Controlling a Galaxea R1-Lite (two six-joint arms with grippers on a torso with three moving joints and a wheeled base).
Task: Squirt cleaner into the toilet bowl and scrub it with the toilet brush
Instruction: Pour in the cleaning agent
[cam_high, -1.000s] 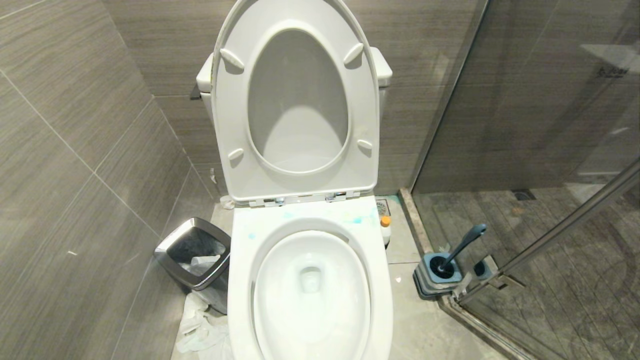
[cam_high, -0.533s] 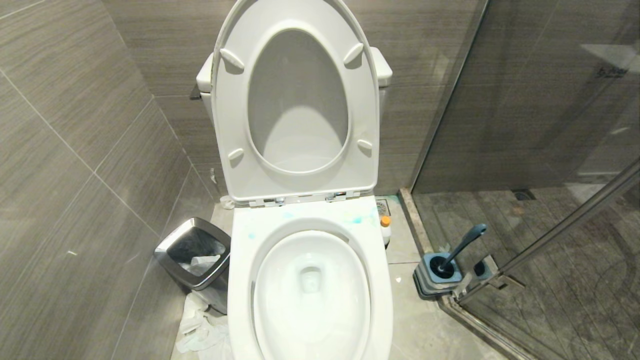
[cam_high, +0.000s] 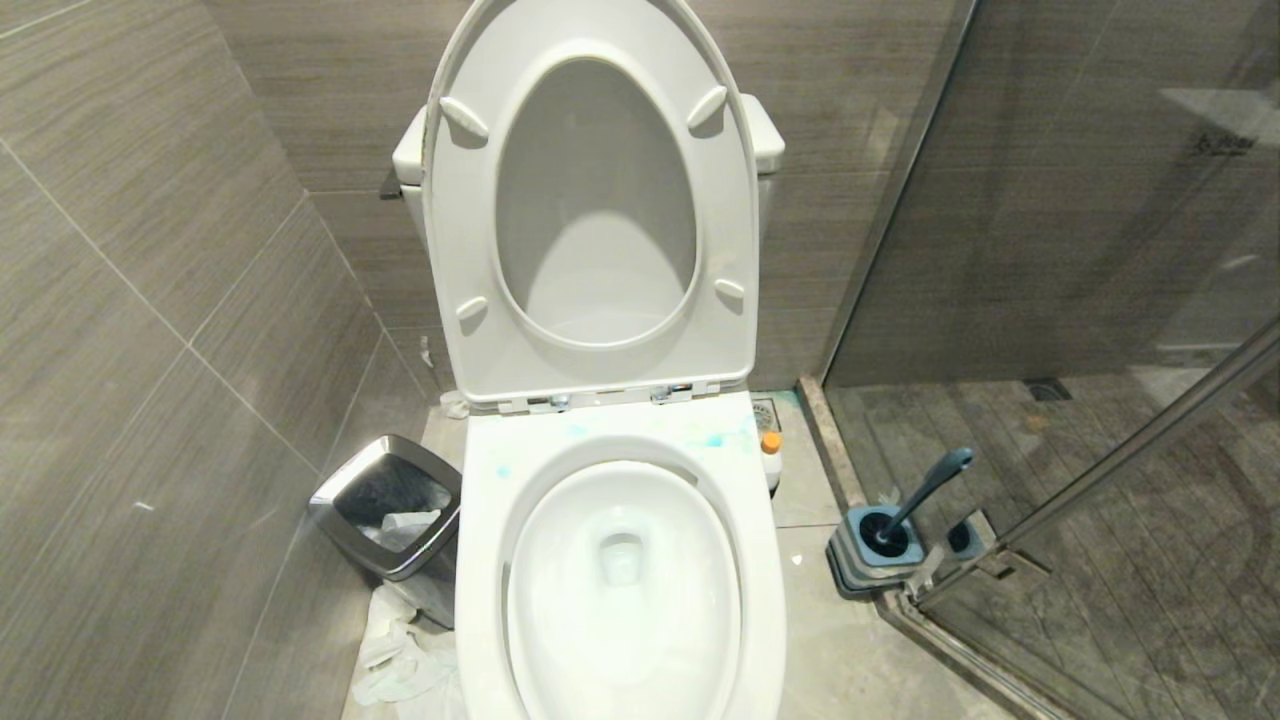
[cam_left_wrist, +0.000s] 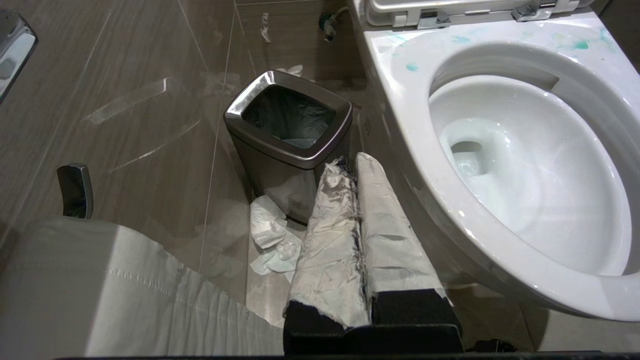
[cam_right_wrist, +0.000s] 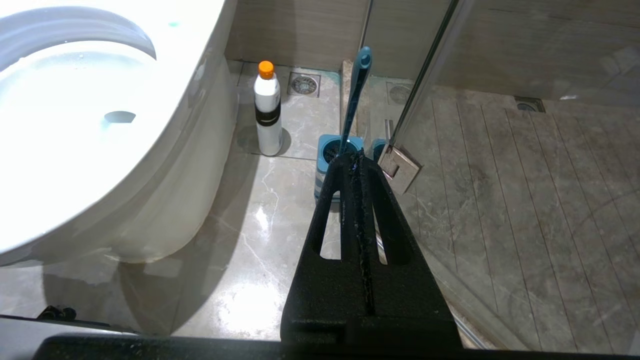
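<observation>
Head view: toilet bowl (cam_high: 620, 570) open, blue cleaner (cam_high: 712, 438) smeared on its rim, toilet brush (cam_high: 925, 492) standing in its holder on the robot's right. Left wrist view: left gripper (cam_left_wrist: 357, 172) clenched, empty, beside the bin (cam_left_wrist: 290, 127). Right wrist view: right gripper (cam_right_wrist: 356, 165) clenched, empty, nearer arm; brush handle rises near-upright just ahead of it

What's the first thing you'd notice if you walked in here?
The big white toilet bowl in the middle, its seat and lid tipped up against the tank, with blue cleaner smeared on the back rim. Then the toilet brush standing in its holder by the glass shower door, and the bin opposite.
</observation>
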